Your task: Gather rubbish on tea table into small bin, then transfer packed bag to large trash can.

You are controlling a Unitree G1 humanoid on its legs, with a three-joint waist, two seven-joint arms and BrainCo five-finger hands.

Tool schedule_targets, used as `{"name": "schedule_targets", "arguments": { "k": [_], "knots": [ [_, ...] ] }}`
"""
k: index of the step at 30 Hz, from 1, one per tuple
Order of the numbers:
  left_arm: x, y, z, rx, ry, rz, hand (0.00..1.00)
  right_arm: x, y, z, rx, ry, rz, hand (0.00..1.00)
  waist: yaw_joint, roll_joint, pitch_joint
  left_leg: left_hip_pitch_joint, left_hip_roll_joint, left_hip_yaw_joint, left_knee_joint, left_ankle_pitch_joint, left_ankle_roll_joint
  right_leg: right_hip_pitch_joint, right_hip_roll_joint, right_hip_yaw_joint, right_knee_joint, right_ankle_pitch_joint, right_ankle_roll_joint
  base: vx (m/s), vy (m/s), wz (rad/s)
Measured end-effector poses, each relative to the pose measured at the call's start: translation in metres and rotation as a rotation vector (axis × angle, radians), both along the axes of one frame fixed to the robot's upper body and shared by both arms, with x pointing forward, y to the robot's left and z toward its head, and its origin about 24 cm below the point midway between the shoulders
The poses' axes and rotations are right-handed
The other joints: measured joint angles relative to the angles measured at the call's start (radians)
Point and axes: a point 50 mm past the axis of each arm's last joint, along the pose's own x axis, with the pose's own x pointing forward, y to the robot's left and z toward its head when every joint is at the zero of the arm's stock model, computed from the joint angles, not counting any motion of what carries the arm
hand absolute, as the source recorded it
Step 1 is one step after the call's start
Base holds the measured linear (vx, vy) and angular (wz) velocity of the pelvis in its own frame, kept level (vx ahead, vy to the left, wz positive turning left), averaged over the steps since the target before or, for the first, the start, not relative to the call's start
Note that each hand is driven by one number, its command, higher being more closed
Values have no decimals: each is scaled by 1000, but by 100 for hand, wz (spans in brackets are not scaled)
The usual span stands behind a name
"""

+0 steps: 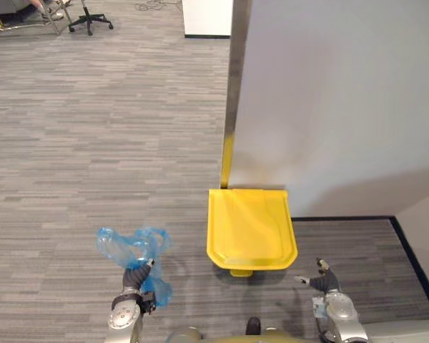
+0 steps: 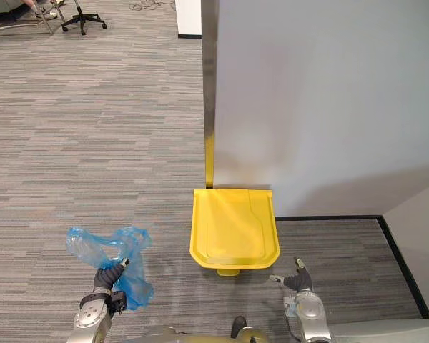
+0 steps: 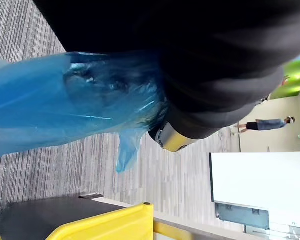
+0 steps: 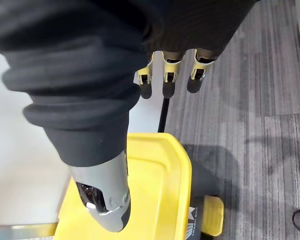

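The robot's left hand [image 1: 134,277] is clenched around the gathered neck of a blue plastic bag [image 1: 129,245], which balloons out ahead of the fingers, with a smaller fold of the film hanging just below the wrist. In the left wrist view the crinkled, translucent bag presses right up against the hand's dark cover, over the grey striped carpeted floor [image 1: 93,143]. Off to that hand's right, near but not touching it, stands the yellow trash can [image 1: 250,229], its flat lid [image 2: 232,225] down and its back edge against the foot of a pale grey partition wall [image 1: 336,100]. A yellow pedal [image 4: 213,216] juts from the base of the can on the side nearest the robot. The right hand [image 1: 322,280] hovers just beside the can's near right corner, released and grasping nothing. Its dark-tipped fingers [image 4: 170,82] are relaxed in a row and the thumb [image 4: 107,200] held apart above the lid in the right wrist view. Far beyond the left hand, across open carpet, an office chair [image 1: 90,17] stands on its castors. The left wrist view catches a person [image 3: 270,124] in the far distance.
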Motion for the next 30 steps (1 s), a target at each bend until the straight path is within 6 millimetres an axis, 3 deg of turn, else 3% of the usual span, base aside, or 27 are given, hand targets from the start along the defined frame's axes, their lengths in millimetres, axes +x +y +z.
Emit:
{"name": "schedule_targets", "arguments": {
  "k": [10,12,14,15,16,17,20,22,23,24,27,29,30],
  "knots": [
    [-3,-7,-5,-3,29,-49,100,7,14,-2,49,-17,-12,0,6,-15,-4,-52,-28,-16,18,0,2,-39,-33,-41,28,8,18,-53,34,14],
    [-2,-6,-4,3,29,-54,100,13,16,0,51,-30,-9,0,0,-26,3,-69,-33,-9,36,-19,30,-132,-66,-40,206,-75,21,-122,-3,4],
    [-3,-6,-5,5,33,-53,100,11,16,-1,52,-18,-12,0,0,-29,25,-58,-31,-21,72,-68,46,-168,-90,-38,357,-102,28,-132,-2,5],
    [-2,-5,-4,10,31,-56,100,10,16,-2,54,-12,-15,0,-3,-22,53,-34,-25,-31,112,-91,63,-248,-113,-38,559,-97,16,-132,10,7],
    [-2,-4,-4,17,32,-63,100,7,16,-3,58,-3,-19,0,-7,-13,62,-34,-19,-31,137,-101,75,-281,-115,-38,609,-129,17,-65,15,4],
    [2,-3,-1,34,28,-85,100,7,20,-4,69,5,-20,0,0,-17,77,-35,4,-32,201,-136,73,-332,-112,-42,574,-166,17,0,0,0],
    [13,4,6,68,4,-109,100,10,24,-4,79,-4,-17,0,1,-29,105,-52,18,-35,275,-181,70,-390,-120,-63,352,-133,63,-2,-49,14],
    [25,2,11,71,-31,-107,100,7,22,-4,71,8,-25,0,-4,-28,113,-64,14,-72,332,-229,47,-313,-128,-113,287,-115,76,134,-157,38],
    [32,-1,15,65,-53,-103,100,12,18,-1,60,-4,-21,0,7,-20,127,-63,15,-86,352,-249,32,-297,-119,-90,265,-75,74,243,-197,42],
    [41,-6,19,60,-81,-110,100,19,13,4,44,-31,-22,0,-4,-2,148,-63,19,-122,361,-261,19,-307,-108,-55,327,-94,98,204,-165,63],
    [49,-8,25,58,-112,-111,100,11,4,8,40,-53,-69,0,-25,5,149,-33,11,-194,354,-288,2,-347,-62,72,503,-156,49,276,-200,84],
    [48,-11,23,47,-107,-112,100,2,-2,6,40,-38,-101,0,-29,22,135,-17,33,-233,357,-305,-23,-335,-47,49,553,-172,13,317,-194,69],
    [46,-12,21,40,-103,-109,100,0,-2,5,56,-38,-123,0,-17,38,119,-24,72,-228,358,-304,-33,-335,-25,22,557,-182,-8,383,-189,8]
  ]
}}
